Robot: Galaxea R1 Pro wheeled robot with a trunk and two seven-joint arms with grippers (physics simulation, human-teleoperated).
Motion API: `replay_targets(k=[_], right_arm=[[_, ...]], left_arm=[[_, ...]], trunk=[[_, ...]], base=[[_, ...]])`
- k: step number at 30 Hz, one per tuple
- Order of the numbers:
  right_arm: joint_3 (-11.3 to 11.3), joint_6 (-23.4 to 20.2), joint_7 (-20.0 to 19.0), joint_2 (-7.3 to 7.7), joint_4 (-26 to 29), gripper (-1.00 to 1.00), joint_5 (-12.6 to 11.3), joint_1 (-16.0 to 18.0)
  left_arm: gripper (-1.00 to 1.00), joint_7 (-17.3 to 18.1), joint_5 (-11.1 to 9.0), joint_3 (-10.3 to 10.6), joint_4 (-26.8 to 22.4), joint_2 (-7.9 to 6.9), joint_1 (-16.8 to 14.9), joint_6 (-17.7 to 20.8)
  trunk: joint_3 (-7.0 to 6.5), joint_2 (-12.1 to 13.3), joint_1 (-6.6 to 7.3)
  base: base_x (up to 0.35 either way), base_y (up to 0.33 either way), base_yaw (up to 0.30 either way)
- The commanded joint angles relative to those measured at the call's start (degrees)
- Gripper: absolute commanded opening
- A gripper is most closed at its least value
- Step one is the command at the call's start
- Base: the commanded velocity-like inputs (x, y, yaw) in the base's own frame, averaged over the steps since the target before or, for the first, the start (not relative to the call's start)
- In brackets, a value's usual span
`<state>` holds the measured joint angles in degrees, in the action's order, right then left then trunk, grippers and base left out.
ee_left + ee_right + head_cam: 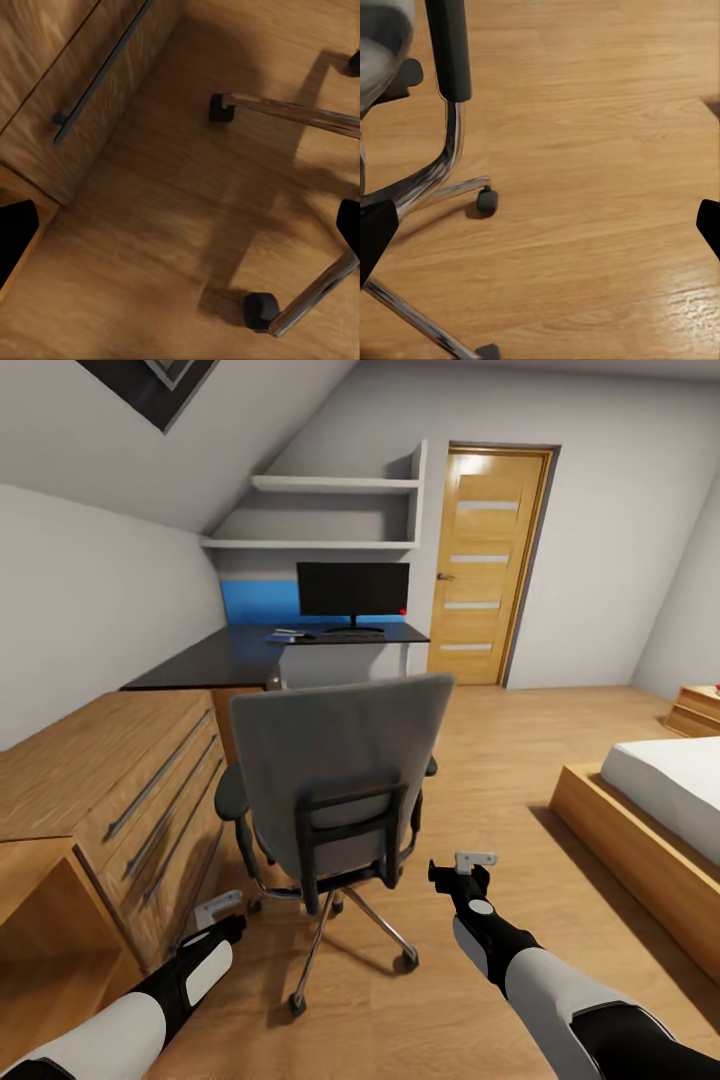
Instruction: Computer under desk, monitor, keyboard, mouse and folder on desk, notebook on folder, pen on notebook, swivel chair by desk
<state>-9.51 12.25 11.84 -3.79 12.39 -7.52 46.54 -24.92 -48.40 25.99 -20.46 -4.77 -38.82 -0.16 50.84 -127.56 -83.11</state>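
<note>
Two grippers hover low with nothing held: the left gripper (218,908) at seven o'clock of the swivel chair (335,785), the right gripper (462,868) at four o'clock, each with fingers spread wide. No writing is legible. From the head, the monitor (352,592) stands on the desk (240,652) at twelve o'clock; the wrist views add the chair's casters (260,310) and the chest's bar handle (97,77).
</note>
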Motion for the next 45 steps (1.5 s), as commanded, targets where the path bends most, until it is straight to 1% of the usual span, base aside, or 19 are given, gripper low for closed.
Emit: replay_targets(k=[1,11,18,21,25,26,27,40,45], right_arm=[[-0.5,0.2,0.3,0.01,-0.1,1.00,-0.6,0.1],[-0.4,0.2,0.4,0.04,0.0,1.00,-0.5,0.0],[-0.4,0.3,0.4,0.15,0.0,1.00,-0.4,0.0],[-0.4,0.9,0.4,0.22,0.1,1.00,-0.4,0.0],[-0.4,1.0,0.4,0.24,0.0,1.00,-0.4,0.1],[-0.4,1.1,0.4,0.19,-0.1,1.00,-0.4,0.0],[-0.4,1.1,0.4,0.19,-0.1,1.00,-0.4,0.0],[-0.4,1.1,0.4,0.27,-0.2,1.00,-0.4,0.0],[-0.4,1.1,0.4,0.27,-0.2,1.00,-0.4,0.0]], left_arm=[[1.00,-0.4,-0.4,0.5,-0.1,-0.06,0.0,0.0],[1.00,-0.4,-0.5,0.5,-0.1,-0.06,0.0,0.0],[1.00,-0.3,-0.4,0.6,-0.1,-0.03,0.0,0.0],[1.00,-0.3,-0.4,1.2,-0.1,0.01,0.0,0.1],[1.00,-0.3,-0.3,1.4,0.4,0.02,0.0,0.1],[1.00,-0.3,2.1,1.4,1.4,0.03,0.0,0.1],[1.00,-0.3,2.2,1.4,1.4,0.04,0.0,0.1],[1.00,-0.2,2.3,1.4,1.5,0.11,0.0,0.1],[1.00,-0.3,2.4,1.4,1.5,0.11,0.0,0.1]], trunk=[[0.24,-0.4,-0.21],[2.04,-4.5,-2.41],[2.05,-4.5,-2.41],[2.05,-4.5,-2.41],[2.05,-4.5,-2.41],[2.05,-4.5,-2.41],[2.05,-4.5,-2.41],[2.05,-4.5,-2.41],[1.98,-4.5,-2.41]], base=[[0.000,0.000,0.165],[0.000,0.000,0.242],[0.000,0.000,0.091],[0.000,0.000,0.014],[0.093,0.000,0.003],[0.197,0.000,0.000],[0.215,0.000,0.000],[0.263,0.000,-0.001],[0.239,-0.050,-0.097]])
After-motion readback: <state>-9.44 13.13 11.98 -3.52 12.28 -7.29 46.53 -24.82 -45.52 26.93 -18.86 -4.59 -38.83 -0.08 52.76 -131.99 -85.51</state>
